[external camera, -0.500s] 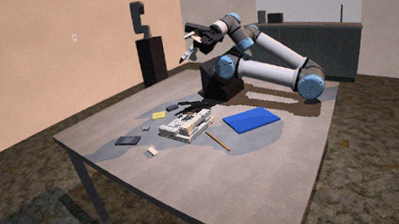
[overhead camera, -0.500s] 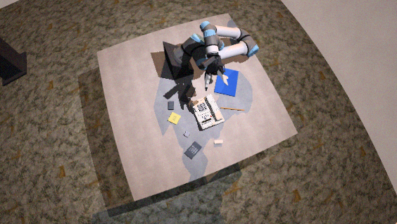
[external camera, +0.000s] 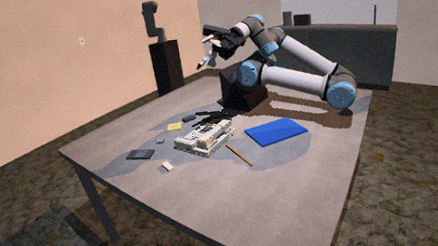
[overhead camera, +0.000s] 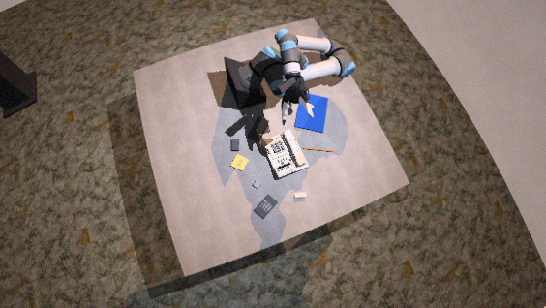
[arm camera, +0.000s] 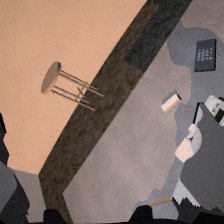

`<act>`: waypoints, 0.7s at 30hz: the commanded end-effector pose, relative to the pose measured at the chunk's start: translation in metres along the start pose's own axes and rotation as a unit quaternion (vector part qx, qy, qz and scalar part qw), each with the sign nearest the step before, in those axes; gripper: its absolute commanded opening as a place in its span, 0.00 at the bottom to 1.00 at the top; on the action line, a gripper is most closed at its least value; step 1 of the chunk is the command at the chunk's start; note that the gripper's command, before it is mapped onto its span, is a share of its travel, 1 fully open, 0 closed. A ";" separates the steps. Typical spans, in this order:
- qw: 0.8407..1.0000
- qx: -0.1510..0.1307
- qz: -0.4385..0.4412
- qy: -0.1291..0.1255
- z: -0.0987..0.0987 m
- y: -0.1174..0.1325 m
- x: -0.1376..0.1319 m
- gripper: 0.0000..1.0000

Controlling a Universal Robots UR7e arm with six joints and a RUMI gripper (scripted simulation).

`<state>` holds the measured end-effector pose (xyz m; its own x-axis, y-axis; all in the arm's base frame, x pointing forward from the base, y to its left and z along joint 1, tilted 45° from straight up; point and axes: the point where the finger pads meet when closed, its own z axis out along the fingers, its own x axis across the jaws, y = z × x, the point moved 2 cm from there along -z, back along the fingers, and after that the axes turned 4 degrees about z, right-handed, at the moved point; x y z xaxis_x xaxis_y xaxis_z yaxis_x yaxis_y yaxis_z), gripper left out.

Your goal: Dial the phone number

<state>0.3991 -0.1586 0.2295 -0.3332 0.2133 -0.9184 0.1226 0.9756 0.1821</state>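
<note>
The cream desk phone (overhead camera: pixel 284 169) (external camera: pixel 201 134) lies mid-table, with its keypad (overhead camera: pixel 278 146) facing up and the handset (overhead camera: pixel 295 147) in its cradle. Only a piece of the phone (arm camera: pixel 215 106) shows at the right edge of the wrist view, partly behind a finger. The yellow note (overhead camera: pixel 240 163) (external camera: pixel 174 126) lies beside the phone; its writing is too small to read. My gripper (overhead camera: pixel 297 118) (external camera: pixel 203 53) is open and empty, its fingers spread wide. It hangs high above the table, tilted, not touching the phone.
A blue folder (overhead camera: pixel 317 125) (external camera: pixel 276 131) and a pencil (overhead camera: pixel 319 150) (external camera: pixel 240 155) lie on the phone's handset side. A calculator (overhead camera: pixel 265 206) (external camera: pixel 140 154) (arm camera: pixel 205 55), white block (overhead camera: pixel 300 196) (external camera: pixel 168 166) (arm camera: pixel 171 102), small grey cube (overhead camera: pixel 257 184) and dark box (overhead camera: pixel 234 144) (external camera: pixel 188 118) lie around the phone.
</note>
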 end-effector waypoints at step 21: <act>0.999 -0.005 -0.022 0.026 0.000 -0.010 0.006 0.00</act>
<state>0.3971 -0.1637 0.2244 -0.3688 0.1872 -0.9104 0.1084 0.9815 0.1579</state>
